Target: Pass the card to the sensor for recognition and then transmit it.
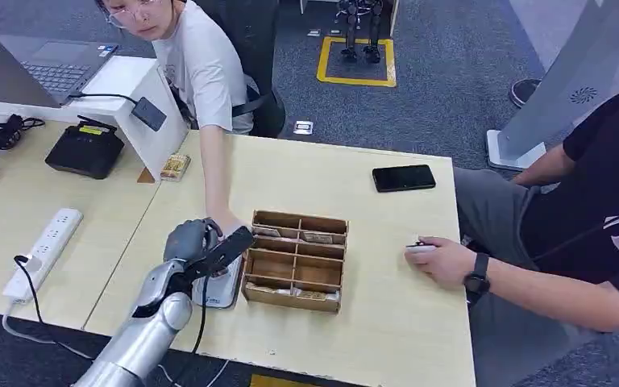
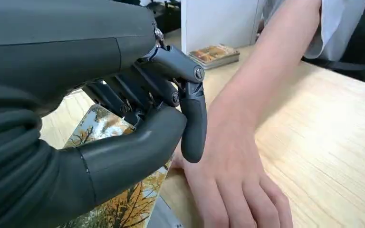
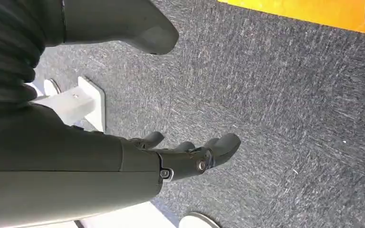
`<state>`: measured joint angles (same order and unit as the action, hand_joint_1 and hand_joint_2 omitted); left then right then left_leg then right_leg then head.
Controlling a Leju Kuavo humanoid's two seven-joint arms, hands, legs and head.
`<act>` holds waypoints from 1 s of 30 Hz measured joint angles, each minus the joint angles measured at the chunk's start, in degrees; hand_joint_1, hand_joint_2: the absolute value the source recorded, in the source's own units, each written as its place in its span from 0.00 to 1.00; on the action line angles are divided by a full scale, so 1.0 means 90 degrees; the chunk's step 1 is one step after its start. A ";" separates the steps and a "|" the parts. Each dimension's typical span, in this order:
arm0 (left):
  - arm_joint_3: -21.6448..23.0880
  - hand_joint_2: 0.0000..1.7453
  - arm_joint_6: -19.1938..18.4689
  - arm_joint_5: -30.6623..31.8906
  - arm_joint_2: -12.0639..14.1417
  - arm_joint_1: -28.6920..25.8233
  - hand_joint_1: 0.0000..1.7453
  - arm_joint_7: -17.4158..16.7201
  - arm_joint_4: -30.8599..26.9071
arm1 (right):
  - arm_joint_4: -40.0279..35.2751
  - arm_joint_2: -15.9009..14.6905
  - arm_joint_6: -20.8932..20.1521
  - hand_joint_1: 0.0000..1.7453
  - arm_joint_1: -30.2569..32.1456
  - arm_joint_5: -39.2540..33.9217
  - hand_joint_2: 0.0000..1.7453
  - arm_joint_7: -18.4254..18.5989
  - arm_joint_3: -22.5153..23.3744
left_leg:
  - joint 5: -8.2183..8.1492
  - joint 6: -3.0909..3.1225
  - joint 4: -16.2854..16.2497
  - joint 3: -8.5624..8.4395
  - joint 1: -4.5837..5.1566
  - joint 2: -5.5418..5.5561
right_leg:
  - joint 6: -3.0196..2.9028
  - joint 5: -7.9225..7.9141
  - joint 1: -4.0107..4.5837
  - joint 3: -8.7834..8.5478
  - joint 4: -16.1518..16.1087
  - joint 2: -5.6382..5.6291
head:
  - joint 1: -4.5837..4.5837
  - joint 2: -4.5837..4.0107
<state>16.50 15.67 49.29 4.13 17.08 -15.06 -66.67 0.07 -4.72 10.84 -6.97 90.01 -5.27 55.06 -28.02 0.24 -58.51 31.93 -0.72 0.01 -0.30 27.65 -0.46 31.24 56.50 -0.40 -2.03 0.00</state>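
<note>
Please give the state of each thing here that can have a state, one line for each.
Robot's left hand: grips the card.
Picture-printed card: held over the table.
Robot's right hand: holds nothing, fingers apart, above grey carpet.
Black smartphone: flat, screen dark.
Grey laptop: lid open.
Wooden compartment box: open-topped.

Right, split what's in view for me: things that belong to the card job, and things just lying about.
Job:
- card, held in the left hand
- flat grey pad below it, probably the sensor
- wooden divider box holding cards

Lying about:
- black phone
- white power strip
- black box
- laptop
- small card stack
</note>
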 joint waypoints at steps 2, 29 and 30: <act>0.0000 1.00 -0.0015 -0.0034 0.0000 0.0025 1.00 0.0000 0.0044 | 0.0000 0.0000 0.0000 0.00 -0.0001 0.0000 1.00 0.0000 0.0024 | 0.0000 0.0000 0.0000 0.0000 0.0000 0.0000 | 0.0000 0.0000 0.0000 0.0000 0.0000 0.0000 | 0.0002 0.0000; -0.0032 1.00 -0.0413 -0.1185 0.0119 0.0418 1.00 0.0007 0.0666 | 0.0000 0.0017 -0.0012 0.00 -0.0118 0.0000 1.00 -0.0002 0.0112 | 0.0000 0.0000 0.0000 0.0001 0.0000 0.0000 | 0.0000 -0.0001 0.0000 0.0000 0.0000 0.0000 | 0.0002 0.0000; -0.0034 1.00 -0.0413 -0.1202 0.0129 0.0424 1.00 0.0010 0.0680 | 0.0002 0.0017 -0.0012 0.00 -0.0118 0.0000 1.00 -0.0002 0.0112 | 0.0000 0.0000 0.0000 0.0001 0.0000 0.0000 | 0.0000 -0.0001 0.0000 0.0000 0.0000 0.0000 | 0.0002 0.0000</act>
<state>16.20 11.96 38.47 5.29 20.90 -14.97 -60.54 0.09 -4.57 10.73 -8.04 90.01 -5.29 56.06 -28.01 0.25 -58.51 31.94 -0.72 0.01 -0.29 27.64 -0.46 31.24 56.50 -0.40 -2.01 0.00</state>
